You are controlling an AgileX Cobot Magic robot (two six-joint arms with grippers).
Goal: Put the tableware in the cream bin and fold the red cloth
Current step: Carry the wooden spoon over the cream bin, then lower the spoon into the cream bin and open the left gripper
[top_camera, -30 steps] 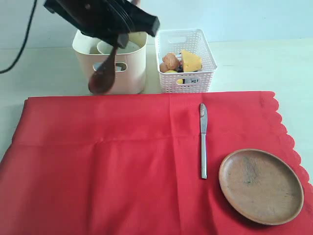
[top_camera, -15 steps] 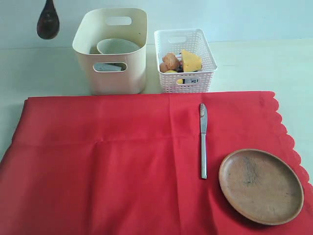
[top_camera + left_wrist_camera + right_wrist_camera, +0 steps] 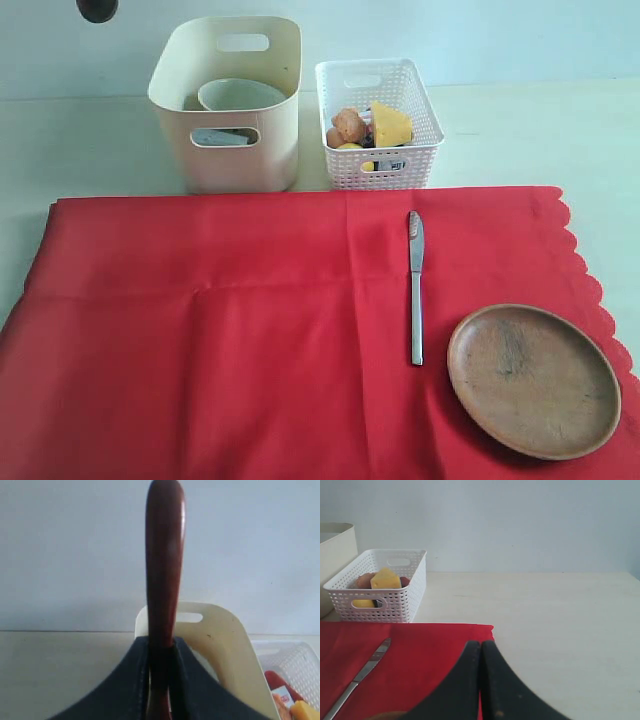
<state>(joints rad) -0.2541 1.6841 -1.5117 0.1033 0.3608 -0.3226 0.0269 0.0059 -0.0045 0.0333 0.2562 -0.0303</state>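
Left gripper (image 3: 161, 652) clamps the dark wooden spoon (image 3: 165, 555) well clear of the rim of the cream bin (image 3: 272, 150); right gripper (image 3: 480, 652) clenched by the edge of the red cloth (image 3: 420, 665).

The red cloth (image 3: 200, 340) lies spread out with a silver knife (image 3: 415, 290) and a round brown plate (image 3: 533, 380) on its right part, the cream bin (image 3: 232, 170) beyond it holds a pale bowl (image 3: 240, 96), and the dark spoon (image 3: 164, 555) is held aloft.

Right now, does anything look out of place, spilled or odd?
Only the dark wooden spoon: the left hand grips it high up, left of the cream bin in the exterior view, not over it. Nothing looks spilled or damaged.
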